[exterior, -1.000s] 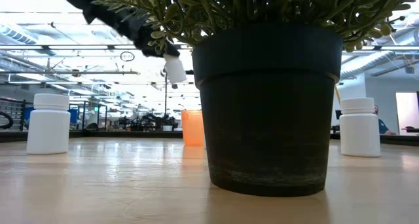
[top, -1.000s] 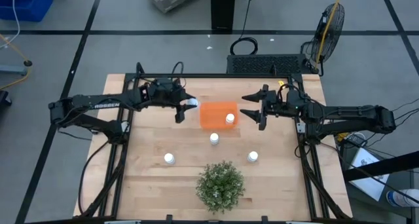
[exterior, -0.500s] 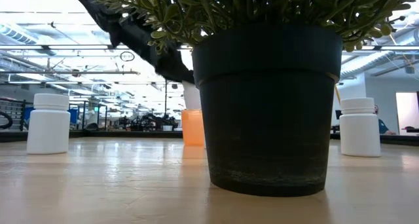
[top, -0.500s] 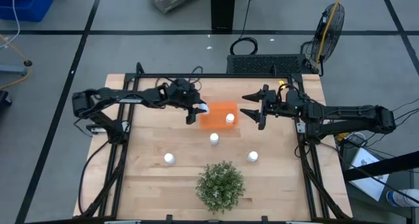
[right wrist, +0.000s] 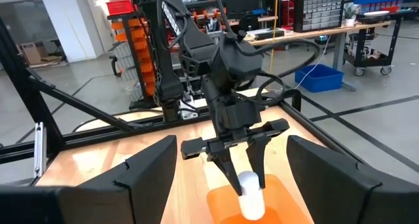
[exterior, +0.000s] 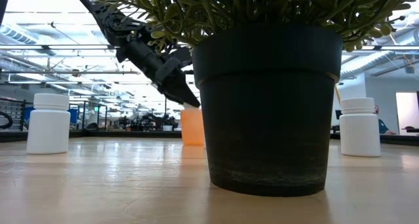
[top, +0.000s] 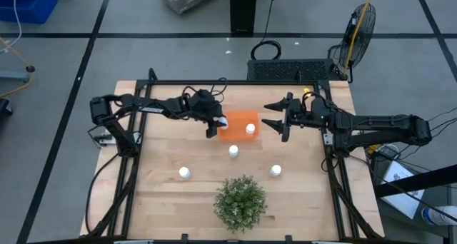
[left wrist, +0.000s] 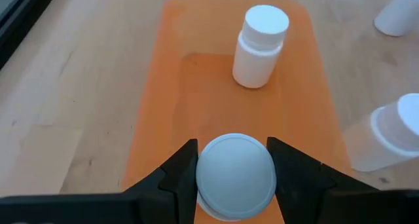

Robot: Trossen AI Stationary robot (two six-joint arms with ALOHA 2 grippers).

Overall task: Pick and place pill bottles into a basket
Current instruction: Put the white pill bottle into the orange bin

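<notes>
The orange basket [top: 239,125] lies at the table's far middle, with one white pill bottle [top: 250,129] standing in its right part, also seen in the left wrist view [left wrist: 260,46]. My left gripper [top: 216,124] is shut on another pill bottle [top: 222,121] over the basket's left end. Three more bottles stand on the table [top: 233,151] [top: 185,173] [top: 275,170]. My right gripper [top: 275,116] is open and empty, just right of the basket. My left gripper pinches the pill bottle between its two fingers [left wrist: 180,175], on opposite sides of its round white end [left wrist: 236,177]. The fingers slant down from the table's left [right wrist: 239,175]. The bottle points along them, low in the basket; whether it touches the floor I cannot tell.
A green bushy plant [top: 240,201] in a dark pot [exterior: 268,106] stands at the table's near middle and hides much of the low view. A black frame borders the table. Bare wood lies left and right of the basket.
My left gripper has carried the pill bottle toward the table's right edge and down, from left of the basket to low over its left end. It stays shut on the bottle.
</notes>
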